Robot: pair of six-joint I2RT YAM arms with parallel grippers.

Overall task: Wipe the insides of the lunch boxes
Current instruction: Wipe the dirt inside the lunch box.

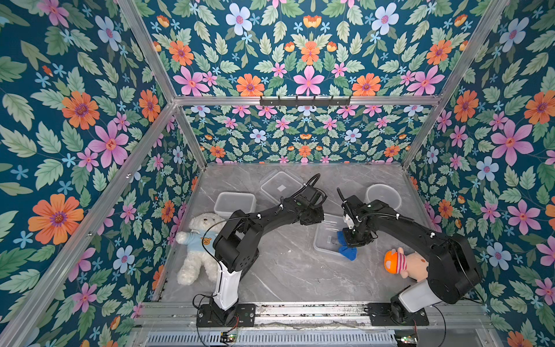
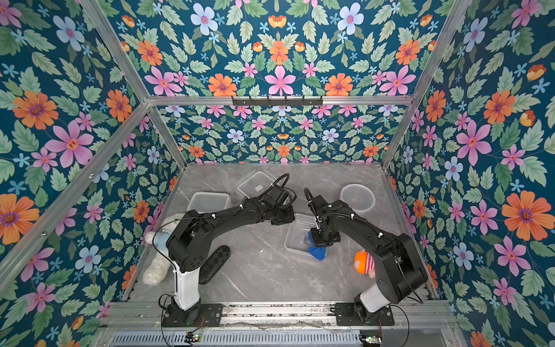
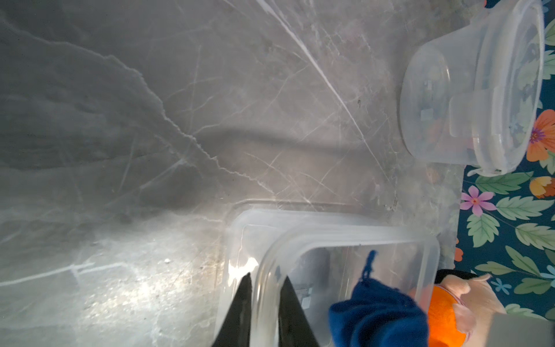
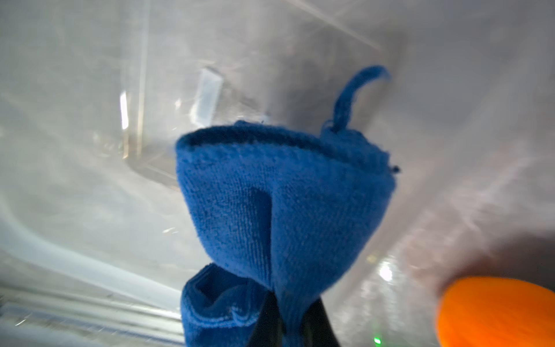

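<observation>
Your left gripper (image 3: 267,276) pinches the wall of the lunch box (image 1: 322,232), three o'clock of centre on the table (image 1: 285,270), likely steadying it; your right gripper (image 4: 291,300) clamps the blue cloth (image 4: 285,195) inside it for wiping.

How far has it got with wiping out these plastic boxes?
Done: nothing shows for certain; no box looks visibly wiped. In hand: the left pincer clamps the wall of the middle box, while the right pincer dips the blue cloth into it. Left: the rectangular box and the round box stand apart at the back, far from the cloth, so probably both remain.
</observation>
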